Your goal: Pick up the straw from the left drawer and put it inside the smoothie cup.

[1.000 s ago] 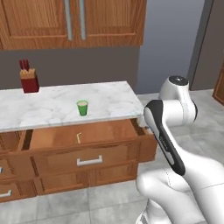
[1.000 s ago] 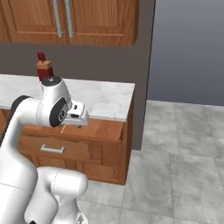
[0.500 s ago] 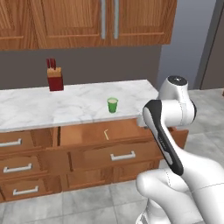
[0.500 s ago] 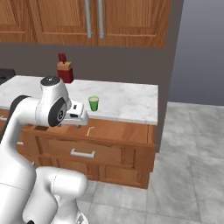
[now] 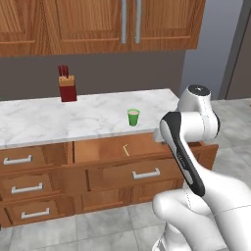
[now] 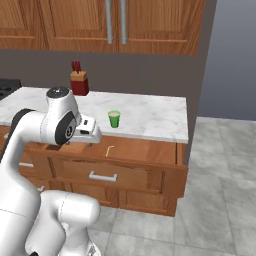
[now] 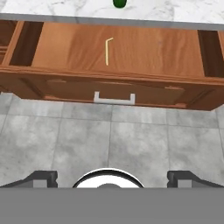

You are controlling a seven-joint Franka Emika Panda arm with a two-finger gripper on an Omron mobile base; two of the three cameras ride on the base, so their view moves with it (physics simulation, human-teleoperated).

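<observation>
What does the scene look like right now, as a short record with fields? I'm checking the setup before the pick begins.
drawer: pulled open, wooden bottom showing
straw: lying flat in the drawer, bent at one end
cup: upright on the marble counter, behind the drawer
gripper: open, holding nothing, above the floor in front of the drawer
knife block: at the back of the counter

A wood-and-marble kitchen corner

A white grey-veined marble counter (image 5: pixel 73 117) runs over brown wooden base cabinets, with narrow stacked drawers with short silver handles (image 5: pixel 27 188) at the left. Above hang brown wooden wall cabinets with long silver bar handles (image 5: pixel 130 22) (two doors meeting at the middle). The wall behind (image 5: pixel 98 81) is dark grey-brown, turning to a paler blue-grey panel (image 6: pixel 232 60) at the counter's right end. Pale grey square floor tiles (image 7: pixel 109 140) lie below, evenly lit
</observation>
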